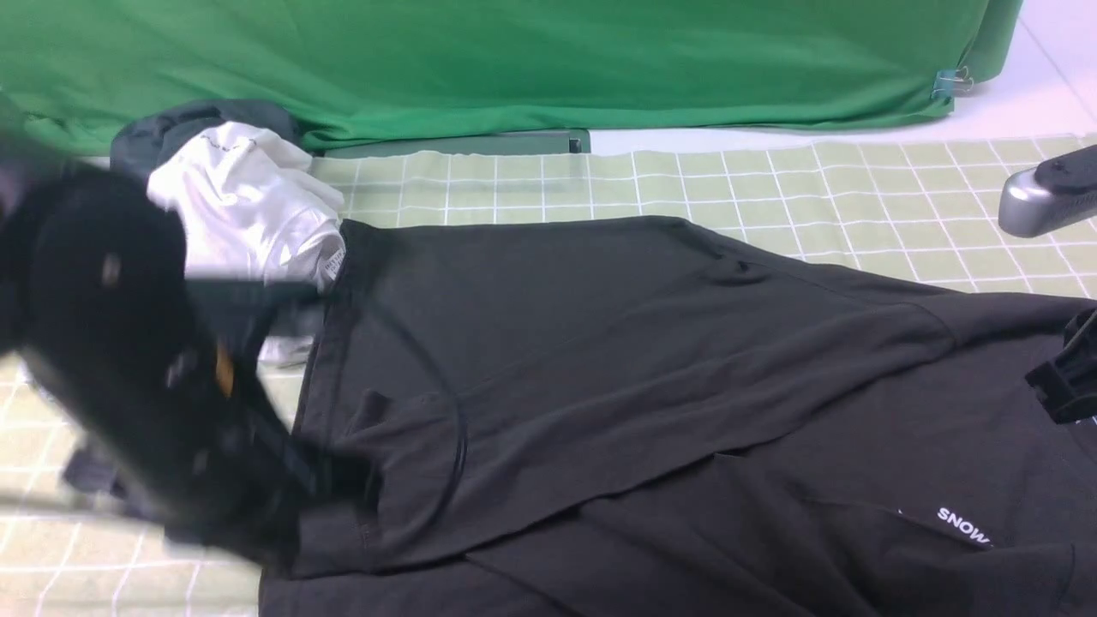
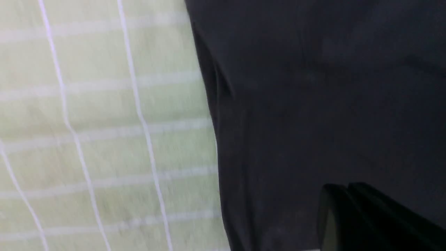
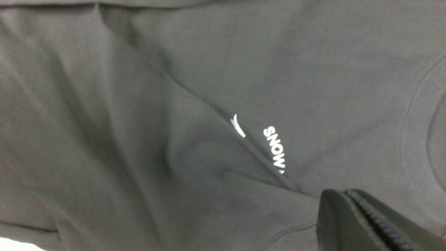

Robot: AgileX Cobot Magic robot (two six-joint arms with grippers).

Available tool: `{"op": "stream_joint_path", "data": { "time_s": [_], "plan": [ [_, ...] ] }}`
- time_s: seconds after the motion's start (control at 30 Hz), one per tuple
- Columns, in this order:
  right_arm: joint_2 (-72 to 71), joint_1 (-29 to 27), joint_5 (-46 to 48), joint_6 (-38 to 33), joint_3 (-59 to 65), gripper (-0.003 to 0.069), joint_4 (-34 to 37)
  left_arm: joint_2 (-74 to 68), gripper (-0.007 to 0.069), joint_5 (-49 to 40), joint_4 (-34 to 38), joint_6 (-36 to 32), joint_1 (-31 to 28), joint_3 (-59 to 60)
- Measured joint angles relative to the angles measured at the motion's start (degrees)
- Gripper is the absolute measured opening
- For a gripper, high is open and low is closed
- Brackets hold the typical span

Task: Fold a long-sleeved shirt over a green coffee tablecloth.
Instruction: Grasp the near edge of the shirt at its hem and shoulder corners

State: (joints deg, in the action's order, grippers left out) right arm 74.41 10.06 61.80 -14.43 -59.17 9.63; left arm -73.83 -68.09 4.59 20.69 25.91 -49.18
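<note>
Long-sleeved shirt is lying part-folded on green coffee tablecloth; left claw and right claw, both closed and hanging close, are probably risking snagging its folds.

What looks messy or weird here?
The white garment lies crumpled in a heap beside the black shirt, on the checked tablecloth. A fold hides part of the shirt's white print.

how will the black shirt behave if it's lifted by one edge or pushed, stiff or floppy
Probably floppy: the black shirt lies in soft folds and creases, so a lifted edge should drape. Likely light, as the knit looks thin. Pushed, it would probably bunch rather than slide over the checked tablecloth.
</note>
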Motion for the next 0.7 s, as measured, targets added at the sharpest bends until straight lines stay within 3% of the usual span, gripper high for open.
{"op": "stream_joint_path", "data": {
  "time_s": [0.23,0.4,0.53,0.7],
  "plan": [
    [-0.93,0.0,0.29,-0.2,0.89,0.0018,1.2,2.25,0.0141,1.98,2.78,2.05,4.55,13.82],
    [-1.0,0.0,-0.62,-0.63,0.93,0.0018,1.38,2.36,0.0405,9.45,2.85,5.5,5.54,20.96],
    [-1.0,0.0,-1.03,-0.73,0.93,0.0018,1.62,2.43,0.0527,15.12,2.53,8.02,5.53,24.01],
    [-1.0,0.0,-0.64,-2.21,0.93,0.0018,3.3,0.8,0.0509,17.39,2.48,10.41,5.53,24.95]
  ]
}}
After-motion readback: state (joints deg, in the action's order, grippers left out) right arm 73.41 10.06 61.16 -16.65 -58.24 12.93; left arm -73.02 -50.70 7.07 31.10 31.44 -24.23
